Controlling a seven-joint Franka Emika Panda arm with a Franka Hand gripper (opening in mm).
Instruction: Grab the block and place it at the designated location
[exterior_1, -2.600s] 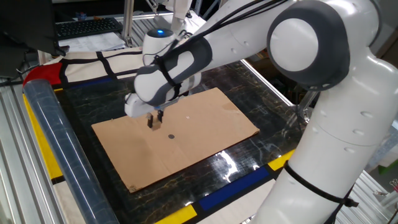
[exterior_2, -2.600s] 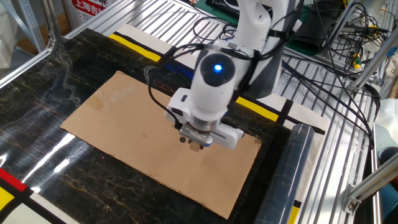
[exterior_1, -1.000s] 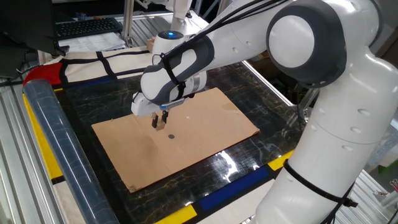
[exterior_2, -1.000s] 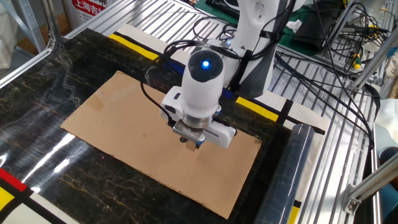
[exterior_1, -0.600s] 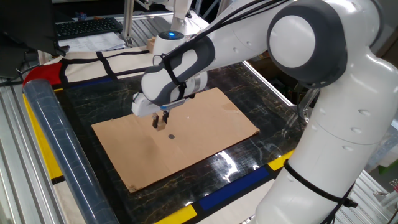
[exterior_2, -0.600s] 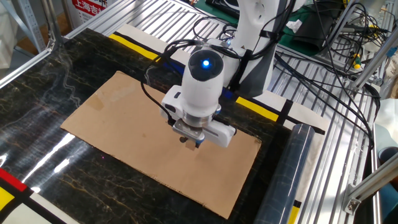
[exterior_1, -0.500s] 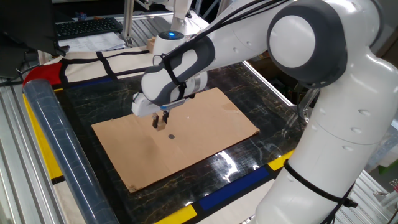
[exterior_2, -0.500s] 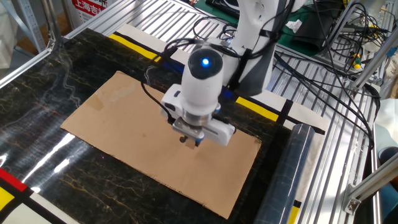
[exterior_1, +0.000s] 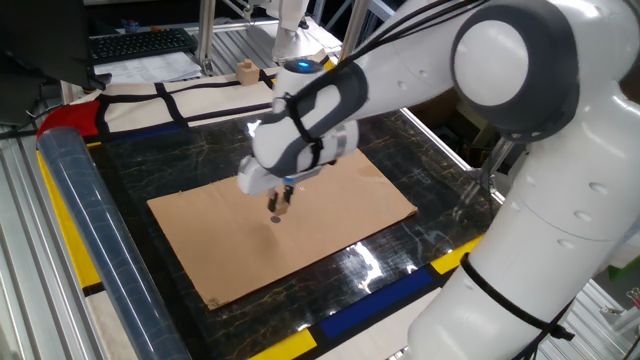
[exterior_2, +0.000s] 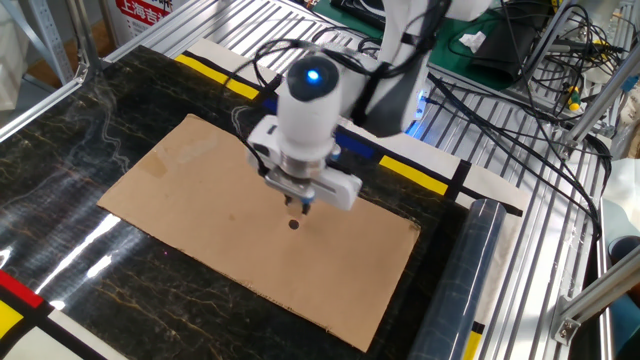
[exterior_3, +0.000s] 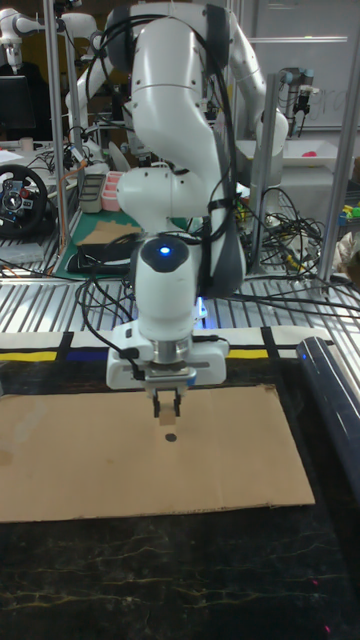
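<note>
My gripper (exterior_3: 167, 408) hangs low over the brown cardboard sheet (exterior_3: 60, 455), shut on the block (exterior_3: 164, 421), a small light-tan cube that pokes out below the fingertips. The designated location, a dark grey dot (exterior_3: 171, 437), lies on the cardboard just in front of and slightly below the block. In the other fixed view the gripper (exterior_2: 303, 205) sits just up and right of the dot (exterior_2: 293, 223). In one fixed view the gripper (exterior_1: 279, 206) is right above the dot's spot, and I cannot tell whether the block touches the sheet.
A long bluish plastic roll (exterior_1: 80, 210) lies along one side of the black table, also seen as the roll (exterior_2: 465, 275). A knobbed tan wooden piece (exterior_1: 243, 70) stands at the far edge. Yellow and blue tape borders the table.
The gripper has carried the block across the cardboard from a spot beside the dot to just over it.
</note>
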